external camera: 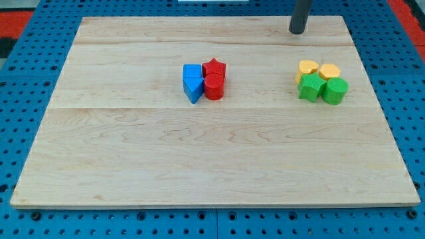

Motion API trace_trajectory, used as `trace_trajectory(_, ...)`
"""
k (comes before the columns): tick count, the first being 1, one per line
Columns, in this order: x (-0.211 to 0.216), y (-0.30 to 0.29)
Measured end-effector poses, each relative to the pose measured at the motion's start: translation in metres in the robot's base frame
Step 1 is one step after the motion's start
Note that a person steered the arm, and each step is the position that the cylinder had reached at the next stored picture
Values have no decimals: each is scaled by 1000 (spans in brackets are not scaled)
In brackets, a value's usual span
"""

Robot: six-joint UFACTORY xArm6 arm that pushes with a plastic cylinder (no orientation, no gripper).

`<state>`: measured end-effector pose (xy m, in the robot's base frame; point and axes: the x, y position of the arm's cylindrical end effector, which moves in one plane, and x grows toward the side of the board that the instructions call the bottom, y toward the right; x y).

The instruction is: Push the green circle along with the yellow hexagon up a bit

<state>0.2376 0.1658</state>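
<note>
The green circle point(335, 91) sits at the view's right, touching the yellow hexagon point(329, 71) just above it. A green star point(310, 87) lies to the circle's left, with a yellow heart point(307, 68) above it; these blocks form one tight cluster. My tip point(297, 30) is near the board's top edge, above and to the left of the cluster, apart from every block.
Near the board's middle stands a second cluster: a blue cube point(191, 73), a blue triangle point(194, 89), a red star point(214, 67) and a red circle point(214, 87). The wooden board point(212, 159) lies on a blue pegboard.
</note>
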Motion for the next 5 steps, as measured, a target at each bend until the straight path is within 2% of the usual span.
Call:
trace_trajectory(2, 23, -5)
trace_trajectory(3, 37, -26)
trace_trajectory(5, 81, -49)
